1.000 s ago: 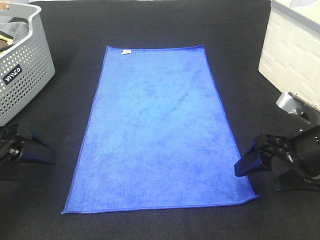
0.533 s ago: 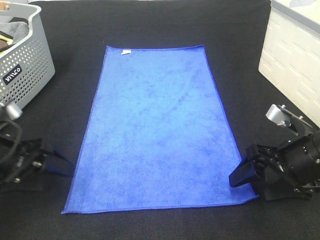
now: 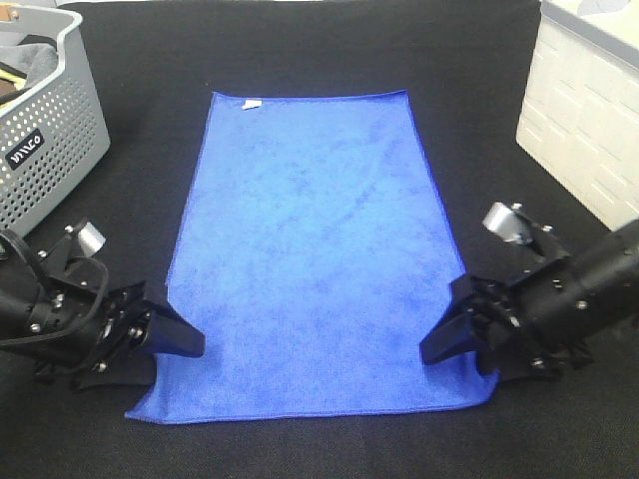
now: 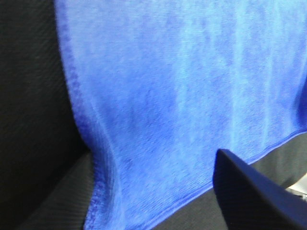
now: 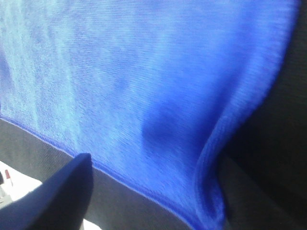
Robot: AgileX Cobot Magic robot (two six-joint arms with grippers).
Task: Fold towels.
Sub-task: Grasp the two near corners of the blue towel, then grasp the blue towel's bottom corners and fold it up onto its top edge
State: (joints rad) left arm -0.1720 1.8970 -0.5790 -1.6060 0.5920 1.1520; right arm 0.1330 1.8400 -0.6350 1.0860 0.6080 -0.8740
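Note:
A blue towel (image 3: 315, 249) lies flat and lengthwise on the black table, with a small white tag (image 3: 253, 103) at its far left corner. My left gripper (image 3: 172, 342) is low at the towel's near left corner. My right gripper (image 3: 447, 344) is low at its near right edge. Both are open. In the left wrist view (image 4: 148, 201) one finger (image 4: 254, 196) is above the cloth and the towel edge (image 4: 96, 158) ripples up beside the other. The right wrist view (image 5: 153, 196) shows the same: one finger (image 5: 57, 191) over the towel (image 5: 144, 72), and a bunched edge (image 5: 211, 163).
A grey perforated basket (image 3: 45, 140) with cloth inside stands at the far left. A white box (image 3: 584, 110) stands at the far right. Black table cloth (image 3: 319, 40) surrounds the towel on all sides.
Both arms have moved inward from the table's sides to the towel's near corners. The towel's near edges are pushed in slightly and rippled at the fingers.

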